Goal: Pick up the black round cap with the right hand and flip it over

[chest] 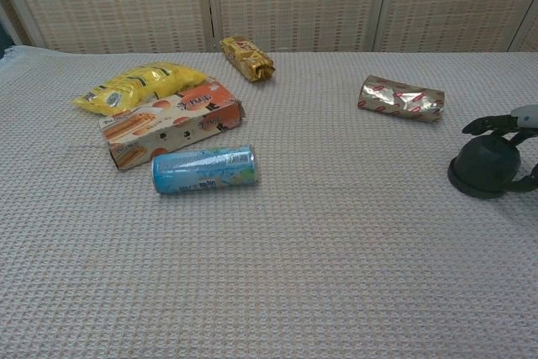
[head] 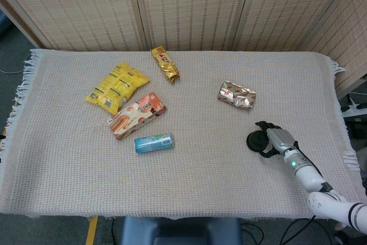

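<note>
The black round cap (head: pixel 256 140) (chest: pixel 484 165) rests dome up on the cloth at the right side of the table. My right hand (head: pixel 278 140) (chest: pixel 504 122) has come in from the right and sits right beside it. Its dark fingers (chest: pixel 485 124) reach over the cap's far side and the thumb (chest: pixel 524 182) curls by its near side. The fingers are still apart and the cap lies flat on the cloth, not lifted. In the chest view most of the hand is cut off by the right edge. Only the tips of my left hand show, at the head view's left edge.
A shiny wrapped packet (head: pixel 236 94) lies behind the cap. Further left are a blue can (head: pixel 153 142), an orange box (head: pixel 136 115), a yellow bag (head: pixel 117 86) and a gold bar (head: pixel 164 63). The table's right edge (head: pixel 346 142) is close to my forearm.
</note>
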You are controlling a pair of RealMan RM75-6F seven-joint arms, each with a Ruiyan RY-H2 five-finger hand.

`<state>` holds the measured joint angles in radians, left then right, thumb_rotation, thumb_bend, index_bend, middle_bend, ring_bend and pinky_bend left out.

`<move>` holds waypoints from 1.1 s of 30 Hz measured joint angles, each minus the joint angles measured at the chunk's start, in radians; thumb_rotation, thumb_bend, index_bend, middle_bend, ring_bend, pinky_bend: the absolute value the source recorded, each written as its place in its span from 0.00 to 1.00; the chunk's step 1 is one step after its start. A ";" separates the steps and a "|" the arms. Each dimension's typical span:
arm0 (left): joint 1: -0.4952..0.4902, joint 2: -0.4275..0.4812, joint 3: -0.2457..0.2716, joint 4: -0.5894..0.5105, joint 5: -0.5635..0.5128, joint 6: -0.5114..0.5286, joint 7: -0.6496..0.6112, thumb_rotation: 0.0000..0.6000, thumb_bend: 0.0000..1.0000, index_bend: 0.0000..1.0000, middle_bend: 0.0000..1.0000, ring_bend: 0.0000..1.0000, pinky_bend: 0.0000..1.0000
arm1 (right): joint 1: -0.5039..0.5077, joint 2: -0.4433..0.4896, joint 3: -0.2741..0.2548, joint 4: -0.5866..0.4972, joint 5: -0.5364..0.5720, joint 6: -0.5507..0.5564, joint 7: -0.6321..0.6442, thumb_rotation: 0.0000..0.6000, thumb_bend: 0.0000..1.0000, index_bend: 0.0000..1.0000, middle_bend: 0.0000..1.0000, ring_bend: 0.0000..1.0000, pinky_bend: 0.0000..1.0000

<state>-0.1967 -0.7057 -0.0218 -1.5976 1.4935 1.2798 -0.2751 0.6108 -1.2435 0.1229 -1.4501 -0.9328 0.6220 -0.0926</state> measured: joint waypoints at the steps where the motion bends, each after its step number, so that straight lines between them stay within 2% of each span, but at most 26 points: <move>1: 0.000 0.000 0.000 0.000 0.000 -0.001 0.000 1.00 0.44 0.26 0.00 0.00 0.23 | 0.002 -0.002 -0.001 0.002 0.003 0.000 -0.001 1.00 0.21 0.08 0.01 0.00 0.13; 9: 0.002 0.002 0.000 -0.002 0.000 0.002 -0.001 1.00 0.44 0.26 0.00 0.00 0.23 | 0.028 -0.039 -0.008 0.049 0.037 -0.004 -0.005 1.00 0.21 0.11 0.04 0.02 0.18; 18: 0.003 0.003 -0.001 0.001 0.001 0.006 -0.009 1.00 0.44 0.26 0.00 0.00 0.23 | 0.055 -0.084 -0.015 0.100 0.056 -0.020 0.002 1.00 0.21 0.17 0.15 0.14 0.27; 23: 0.005 0.005 -0.001 0.003 0.005 0.011 -0.016 1.00 0.44 0.26 0.00 0.00 0.23 | 0.054 -0.092 -0.020 0.107 0.047 -0.007 0.006 1.00 0.21 0.25 0.25 0.27 0.41; 26: 0.006 0.006 -0.001 0.003 0.005 0.012 -0.019 1.00 0.44 0.26 0.00 0.00 0.23 | 0.050 -0.094 -0.024 0.109 0.042 0.009 0.004 1.00 0.21 0.36 0.34 0.38 0.52; 33: 0.007 0.006 -0.001 0.003 0.006 0.014 -0.019 1.00 0.44 0.26 0.00 0.00 0.23 | 0.037 -0.099 -0.029 0.105 0.027 0.064 -0.010 1.00 0.25 0.53 0.45 0.57 0.70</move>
<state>-0.1897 -0.6996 -0.0226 -1.5944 1.4996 1.2941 -0.2942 0.6476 -1.3422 0.0935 -1.3452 -0.9055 0.6863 -0.1022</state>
